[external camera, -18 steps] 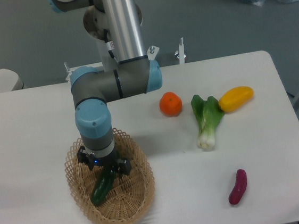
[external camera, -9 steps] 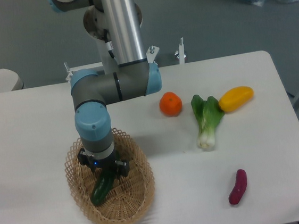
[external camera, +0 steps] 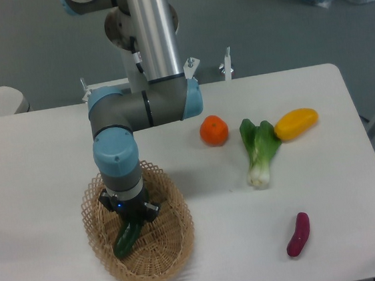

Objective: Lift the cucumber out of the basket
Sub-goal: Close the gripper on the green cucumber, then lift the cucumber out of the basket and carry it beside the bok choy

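The cucumber [external camera: 127,238] is lying inside the basket [external camera: 178,245], slanting from its upper right end down toward the lower left, with its upper end disappearing under the claw [external camera: 131,217]. The claw is sitting low in the basket, directly over that end, and its fingers are looking drawn in close around the cucumber; whether they are actually gripping it cannot be told from this angle. The cucumber appears to be resting on the woven bottom, so the approach and descent are looking done, while the lift out of the basket is not yet made. Outward on the desk [external camera: 34,150], an orange fruit [external camera: 213,130], a bok choy [external camera: 258,150] and a yellow vegetable [external camera: 296,123] are lying to the right, well apart from the basket, and a small purple piece [external camera: 298,234] is lying nearer the front edge.
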Robot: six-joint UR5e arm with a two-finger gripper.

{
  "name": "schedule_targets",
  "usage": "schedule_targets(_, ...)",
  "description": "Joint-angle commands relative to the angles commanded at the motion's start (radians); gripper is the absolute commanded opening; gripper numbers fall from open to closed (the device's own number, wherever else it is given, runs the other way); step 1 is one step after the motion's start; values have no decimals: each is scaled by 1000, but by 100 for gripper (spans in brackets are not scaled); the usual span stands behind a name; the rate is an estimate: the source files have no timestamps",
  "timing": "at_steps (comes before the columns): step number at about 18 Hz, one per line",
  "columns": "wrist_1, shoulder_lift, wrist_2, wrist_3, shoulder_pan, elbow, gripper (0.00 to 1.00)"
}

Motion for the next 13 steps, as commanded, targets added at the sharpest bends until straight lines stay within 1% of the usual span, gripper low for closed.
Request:
schedule_targets(3,-3,6,8,3,2,14,47)
schedule_targets(4,-3,12,30,5,2,24,47)
schedule_targets(6,-9,32,75,9,3,66,47)
schedule_targets(8,-21,55,80,38,11,112,47)
schedule_targets(9,-25,70,80,63,24,124,47)
schedule_targets(11,-47,107,81,132,78,146,47)
schedule_targets(13,-84,149,80,219,132,156,47)
